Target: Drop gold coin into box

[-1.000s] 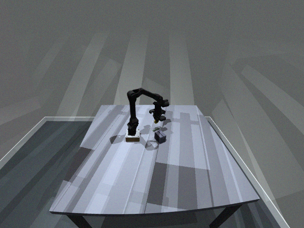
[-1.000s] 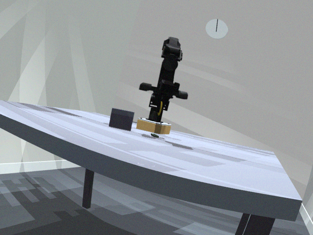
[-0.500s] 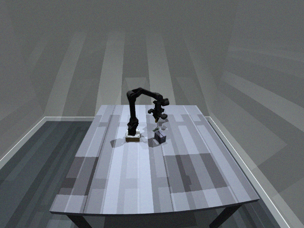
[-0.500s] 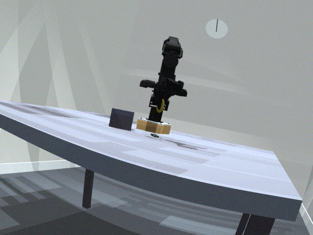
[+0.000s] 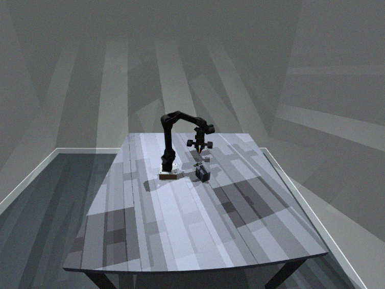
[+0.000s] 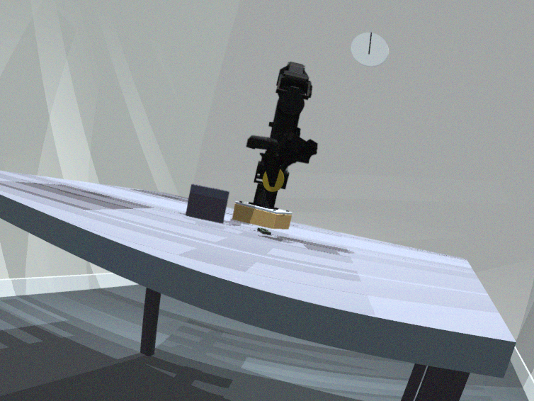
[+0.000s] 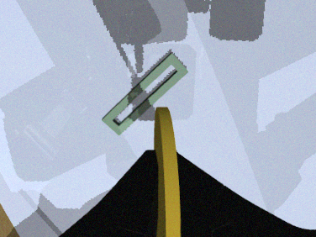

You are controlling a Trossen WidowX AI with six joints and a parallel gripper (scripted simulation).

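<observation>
Frame centre: gripper (image 5: pixel 198 151) clamps the coin (image 5: pixel 198 151) above the holder (image 5: pixel 197 164); grey box (image 5: pixel 202 173) just below.

Grey-blue patchwork table top on dark legs, carrying three things

The pale, striped table (image 5: pixel 186 223) fills the lower middle of the top view; near its far centre sit the arm's tan base block with a white top plate (image 5: pixel 167 175), a closed dark grey box (image 5: pixel 202 173) just right of it, and a flat, empty green rectangular holder (image 5: pixel 197 164) just behind the box, seen slanted in the wrist view's centre (image 7: pixel 147 94)
</observation>
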